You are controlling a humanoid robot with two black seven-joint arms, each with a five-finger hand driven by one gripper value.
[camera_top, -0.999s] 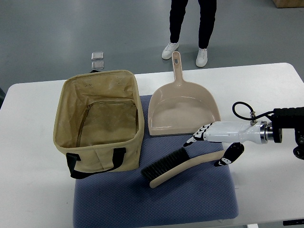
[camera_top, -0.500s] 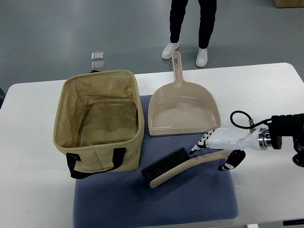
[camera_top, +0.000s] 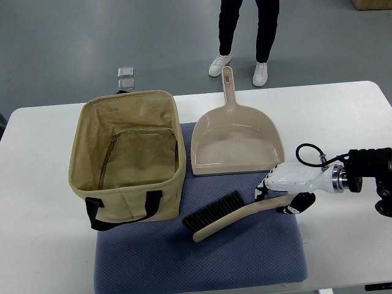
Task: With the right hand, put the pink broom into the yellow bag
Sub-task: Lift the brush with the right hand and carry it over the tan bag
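The pink broom (camera_top: 236, 216), beige-pink with dark bristles, lies flat and slanted on the blue mat (camera_top: 202, 260) to the right of the bag. The yellow bag (camera_top: 79, 147) stands open on the left, black handles at its near side, its inside empty as far as I see. My right hand (camera_top: 280, 196) comes in from the right edge and sits low over the broom's handle end. Its fingers (camera_top: 261, 191) curl over the far side and the thumb (camera_top: 299, 204) lies on the near side, shut on the handle. The left arm does not show.
A matching pink dustpan (camera_top: 236, 138) lies behind the broom, handle pointing away. The white table (camera_top: 43, 245) carries everything. A person's legs (camera_top: 248, 30) stand beyond the far edge. Two small clear boxes (camera_top: 125, 76) sit on the floor.
My right hand has dropped onto the handle end and its fingers, spread a second ago, have curled round it. The broom has not moved.
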